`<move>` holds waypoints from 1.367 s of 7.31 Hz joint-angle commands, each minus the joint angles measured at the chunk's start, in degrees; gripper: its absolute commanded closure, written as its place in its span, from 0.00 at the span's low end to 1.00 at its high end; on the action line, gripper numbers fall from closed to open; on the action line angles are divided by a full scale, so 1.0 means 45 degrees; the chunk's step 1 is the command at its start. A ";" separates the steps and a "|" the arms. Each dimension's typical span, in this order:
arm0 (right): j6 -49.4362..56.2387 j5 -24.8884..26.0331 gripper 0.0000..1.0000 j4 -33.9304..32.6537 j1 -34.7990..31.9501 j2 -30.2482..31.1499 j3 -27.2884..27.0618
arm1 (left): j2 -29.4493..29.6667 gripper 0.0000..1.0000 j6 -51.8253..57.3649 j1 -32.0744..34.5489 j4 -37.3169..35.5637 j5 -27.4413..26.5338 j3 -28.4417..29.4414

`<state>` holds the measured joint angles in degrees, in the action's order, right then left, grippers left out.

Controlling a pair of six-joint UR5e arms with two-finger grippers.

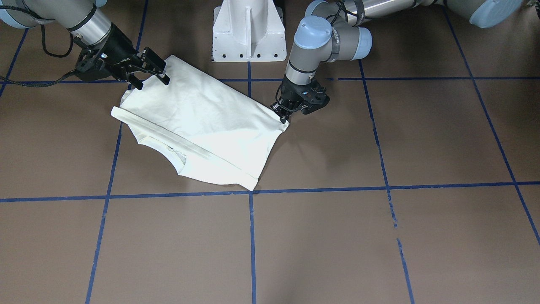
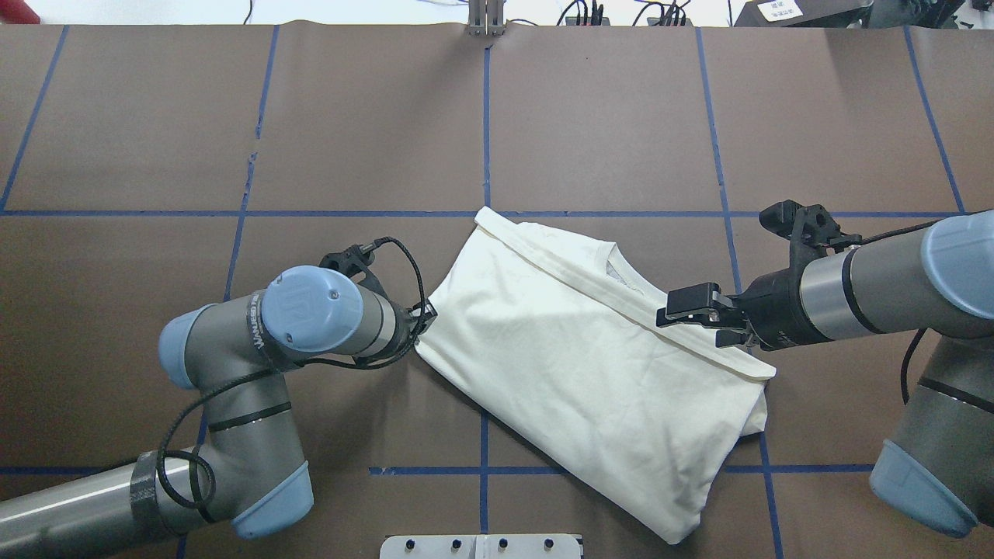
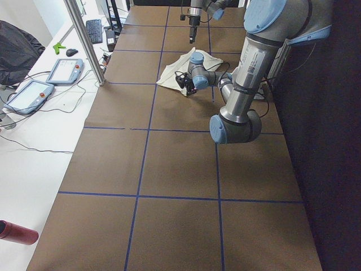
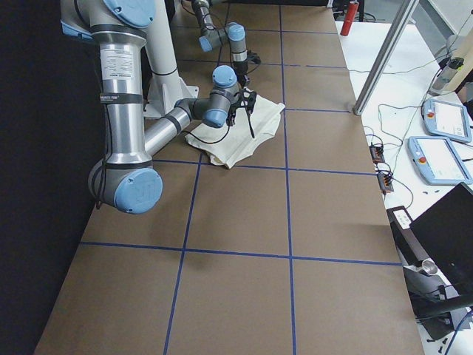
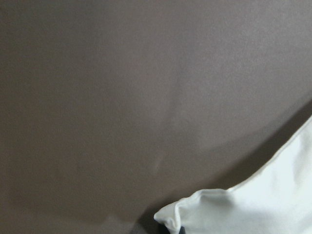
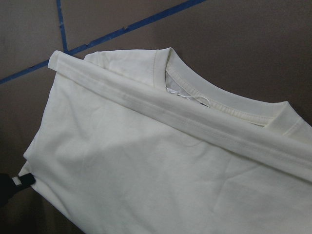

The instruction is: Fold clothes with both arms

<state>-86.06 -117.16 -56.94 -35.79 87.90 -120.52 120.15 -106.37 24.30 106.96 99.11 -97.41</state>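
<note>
One shirt, folded, plain white side up, lies near the desk's robot-side edge, midway along it and near the white pedestal. Its long axis runs diagonal to the blue tape lines, collar toward the far edge. Two end effectors: left end effector pinches a shirt corner; right end effector is spread wide over the folded edge, holding nothing.

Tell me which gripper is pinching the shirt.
The left gripper, shut on a corner of the shirt; the right gripper is open.
</note>
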 commanded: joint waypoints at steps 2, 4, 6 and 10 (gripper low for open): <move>0.0002 0.0000 0.00 0.0017 -0.0015 -0.0003 -0.0014 | 0.0329 1.00 0.2186 0.1956 -0.0213 -0.0052 0.0414; 0.0041 0.0000 0.00 0.0017 -0.0035 0.0036 0.0024 | 0.2566 1.00 0.3164 0.2838 -0.0039 -0.0672 0.3389; 0.0061 0.0000 0.00 0.0017 -0.0035 -0.0003 0.0102 | 0.3918 1.00 0.4220 0.3406 0.1047 -0.0755 0.5657; 0.0042 0.0000 0.00 0.0017 -0.0035 -0.0081 0.0220 | 0.5857 1.00 0.4438 0.3467 0.3905 -0.1224 0.9396</move>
<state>-85.80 -117.16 -56.87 -35.95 87.60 -119.55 144.65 -86.48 39.86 122.31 93.88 -58.29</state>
